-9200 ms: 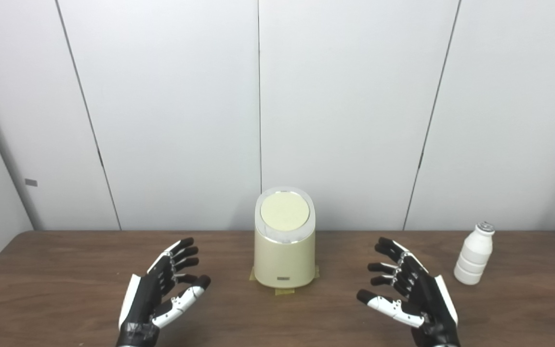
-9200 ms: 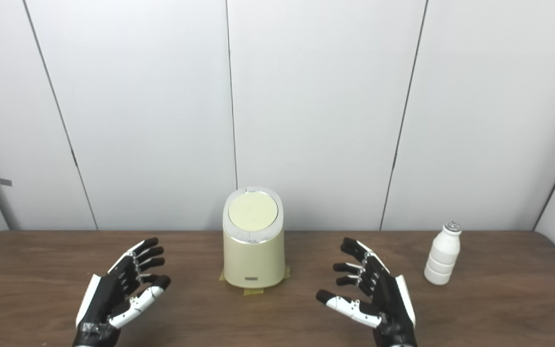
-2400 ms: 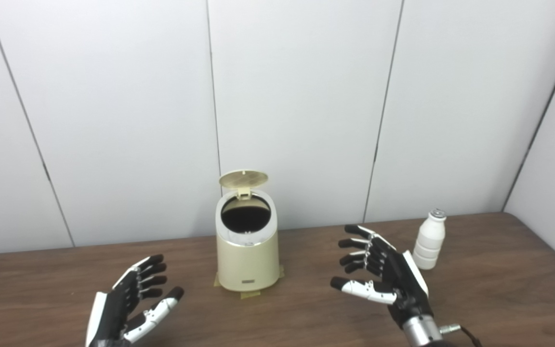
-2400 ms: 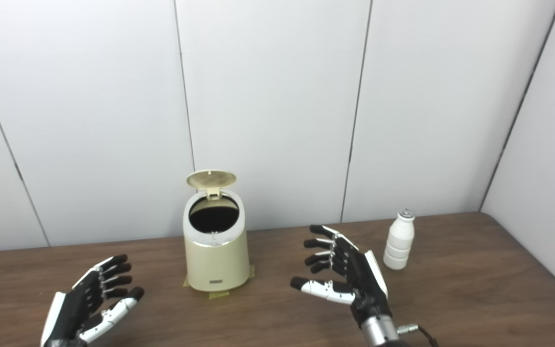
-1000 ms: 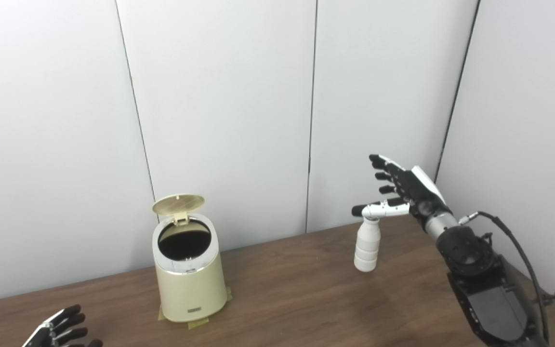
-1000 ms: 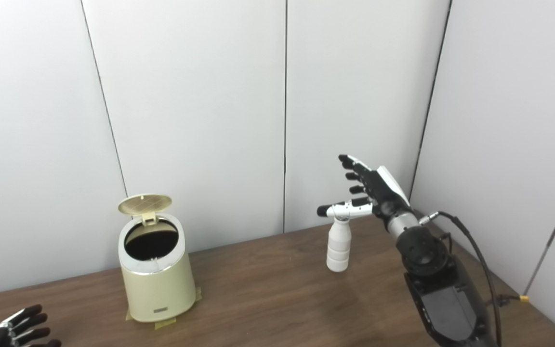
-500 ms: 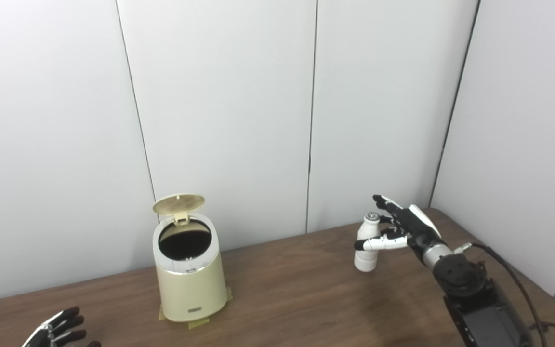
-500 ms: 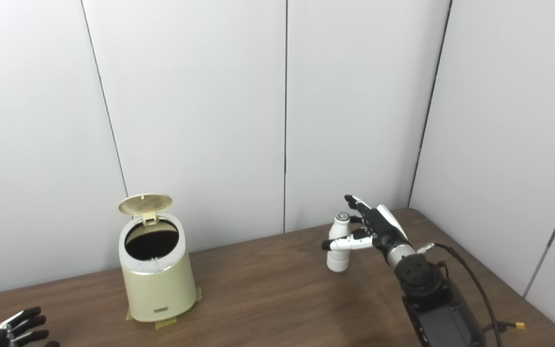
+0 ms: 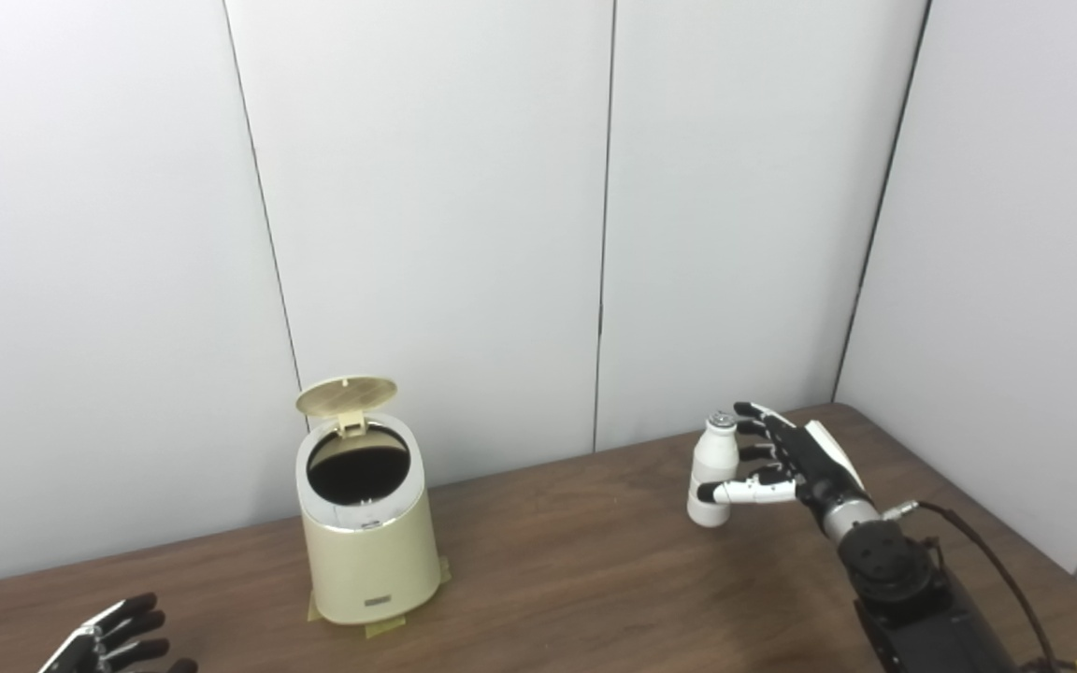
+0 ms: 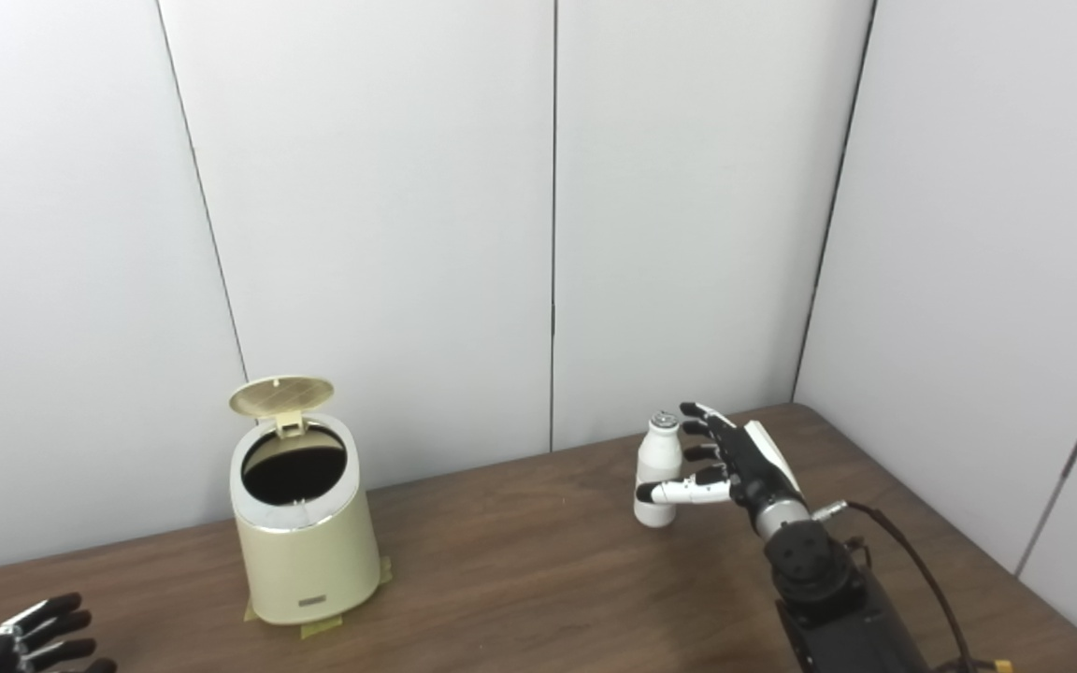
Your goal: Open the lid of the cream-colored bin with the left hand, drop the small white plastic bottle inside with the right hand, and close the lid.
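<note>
nearest the camera, at the bottom left corner, the robot's black-and-white left hand (image 9: pixel 118 636) shows only its dark fingers, spread apart above the dark brown wooden table (image 9: pixel 576 579) and holding nothing; the rest of the hand is cut off by the picture's edge. at the bottom right, the black right forearm (image 9: pixel 912 608) rises from the lower edge, with a thin dark cable (image 9: pixel 997 561) looping beside the wrist.

further in, the cream-colored round bin (image 9: pixel 366 533) stands upright on the left half of the table, on yellowish tape patches (image 9: pixel 380 626) that show at its base. its round cream lid (image 9: pixel 346 395) is tipped up at the back, leaving the dark mouth of the bin uncovered.

well to the right of the bin, the small white ribbed plastic bottle (image 9: pixel 714 467) with a silvery cap stands upright on the table, near the far right corner. the right hand (image 9: pixel 796 463) is just beside it on the right, fingers apart and extended behind the bottle's neck, the white thumb (image 9: pixel 735 489) crossing in front of the bottle's lower body. the hand brackets the bottle but is not closed on it; whether any finger touches it cannot be told.

behind everything stand plain white wall panels (image 9: pixel 445 206) with dark seams.
</note>
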Controlling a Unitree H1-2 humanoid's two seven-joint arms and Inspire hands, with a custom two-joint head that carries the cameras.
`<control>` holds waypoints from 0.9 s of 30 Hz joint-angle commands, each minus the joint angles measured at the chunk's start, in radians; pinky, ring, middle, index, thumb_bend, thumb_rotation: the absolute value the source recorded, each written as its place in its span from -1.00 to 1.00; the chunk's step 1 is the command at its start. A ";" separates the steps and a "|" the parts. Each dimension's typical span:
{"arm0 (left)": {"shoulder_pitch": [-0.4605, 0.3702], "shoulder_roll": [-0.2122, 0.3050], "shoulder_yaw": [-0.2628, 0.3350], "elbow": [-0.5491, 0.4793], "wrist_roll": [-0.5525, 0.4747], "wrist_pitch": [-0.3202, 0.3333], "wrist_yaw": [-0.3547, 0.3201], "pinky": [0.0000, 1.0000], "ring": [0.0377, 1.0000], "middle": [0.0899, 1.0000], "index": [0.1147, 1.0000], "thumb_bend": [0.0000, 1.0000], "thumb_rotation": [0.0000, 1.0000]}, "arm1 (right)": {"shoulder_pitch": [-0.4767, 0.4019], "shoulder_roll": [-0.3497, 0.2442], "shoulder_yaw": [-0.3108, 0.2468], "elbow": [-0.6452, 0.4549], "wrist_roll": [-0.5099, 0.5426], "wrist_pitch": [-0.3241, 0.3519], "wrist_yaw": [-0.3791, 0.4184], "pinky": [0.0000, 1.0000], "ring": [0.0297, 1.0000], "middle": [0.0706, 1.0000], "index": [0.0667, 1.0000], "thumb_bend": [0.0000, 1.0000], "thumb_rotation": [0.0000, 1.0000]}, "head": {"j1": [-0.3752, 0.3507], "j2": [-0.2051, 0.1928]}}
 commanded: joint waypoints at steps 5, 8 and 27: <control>-0.031 0.016 -0.003 -0.024 0.008 -0.028 -0.003 0.18 0.36 0.46 0.51 0.16 -0.91 | -0.050 0.001 -0.019 0.027 0.006 -0.109 -0.075 0.28 0.40 0.51 0.58 0.60 -0.90 | -0.002 0.001; -0.032 0.015 -0.001 -0.021 -0.001 -0.029 -0.006 0.19 0.38 0.47 0.52 0.15 -0.96 | -0.053 0.006 -0.014 0.039 0.003 -0.113 -0.088 0.27 0.39 0.48 0.56 0.58 -0.93 | -0.002 0.003; -0.029 0.011 -0.001 -0.036 -0.001 -0.009 -0.022 0.28 0.45 0.52 0.57 0.07 -1.00 | -0.062 0.028 0.011 0.065 -0.026 -0.115 -0.131 0.29 0.43 0.47 0.52 0.55 -0.85 | -0.002 0.008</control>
